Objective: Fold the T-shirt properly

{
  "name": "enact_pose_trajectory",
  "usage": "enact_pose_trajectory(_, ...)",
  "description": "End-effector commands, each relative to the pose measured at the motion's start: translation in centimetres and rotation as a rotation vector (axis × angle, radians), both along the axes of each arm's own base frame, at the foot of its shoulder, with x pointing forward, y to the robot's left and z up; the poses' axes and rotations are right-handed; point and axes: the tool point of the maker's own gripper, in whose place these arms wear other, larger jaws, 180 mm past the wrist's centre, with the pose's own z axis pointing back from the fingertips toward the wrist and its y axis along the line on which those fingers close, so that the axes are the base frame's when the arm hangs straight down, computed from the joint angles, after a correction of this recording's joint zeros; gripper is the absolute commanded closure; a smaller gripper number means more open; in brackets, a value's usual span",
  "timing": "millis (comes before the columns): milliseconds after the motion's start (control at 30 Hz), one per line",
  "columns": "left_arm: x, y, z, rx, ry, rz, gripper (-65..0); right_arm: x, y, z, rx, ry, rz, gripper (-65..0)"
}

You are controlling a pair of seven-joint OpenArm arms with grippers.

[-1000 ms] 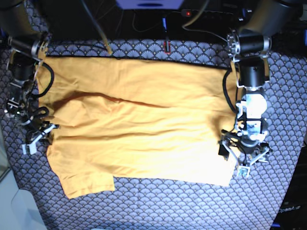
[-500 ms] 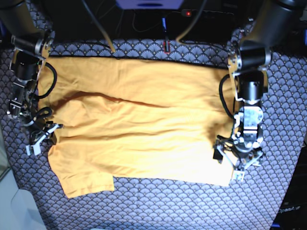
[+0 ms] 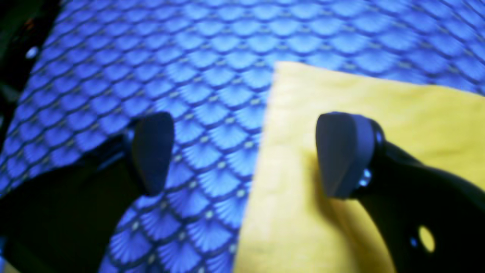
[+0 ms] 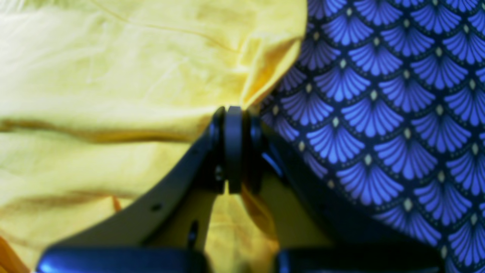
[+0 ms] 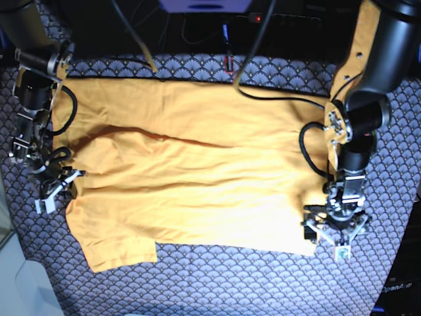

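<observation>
The yellow-orange T-shirt (image 5: 197, 171) lies spread flat and wrinkled on the scallop-patterned tablecloth (image 5: 217, 283). My left gripper (image 5: 337, 242) hovers open at the shirt's near right corner. In the left wrist view its jaws (image 3: 246, 151) straddle the shirt's edge (image 3: 303, 227), one finger (image 3: 341, 151) over the cloth, the other over the tablecloth (image 3: 189, 57). My right gripper (image 5: 52, 194) sits at the shirt's left edge. In the right wrist view it (image 4: 233, 113) is shut on a bunched fold of the T-shirt (image 4: 113, 76).
Black cables (image 5: 263, 92) and a power strip with a red light (image 5: 258, 18) run along the table's far edge. The tablecloth's near left corner ends at a pale floor (image 5: 20, 283). Both dark arms stand over the shirt's left and right sides.
My left arm has swung outward and its open gripper has dropped slightly toward the shirt's near right corner. The right gripper stays shut at the left edge, almost unmoved.
</observation>
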Motion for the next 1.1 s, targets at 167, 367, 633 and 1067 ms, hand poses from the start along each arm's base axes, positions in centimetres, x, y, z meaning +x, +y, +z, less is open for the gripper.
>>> enact_pose_trajectory(167, 0.6, 0.5, 1.2, 0.015, -0.039, -0.001, -56.9, 1.5, -0.9, 2.6, -0.008, -0.075, -0.002, 0.0)
enact_pose_trajectory(367, 0.3, 0.3, 0.6, 0.006, -0.032, -0.001, -56.8, 1.5, -0.9, 2.6, -0.008, -0.075, -0.002, 0.0)
enact_pose_trajectory(633, -0.4, -0.9, -0.7, -0.002, -0.008, -0.018, -56.8, 1.5, -0.9, 2.6, -0.008, -0.075, -0.002, 0.0)
enact_pose_trajectory(1067, -1.1, -1.5, -1.8, -0.015, 0.008, -0.022, -56.0, 1.5, -0.9, 2.7, -0.008, -0.076, -0.002, 0.0)
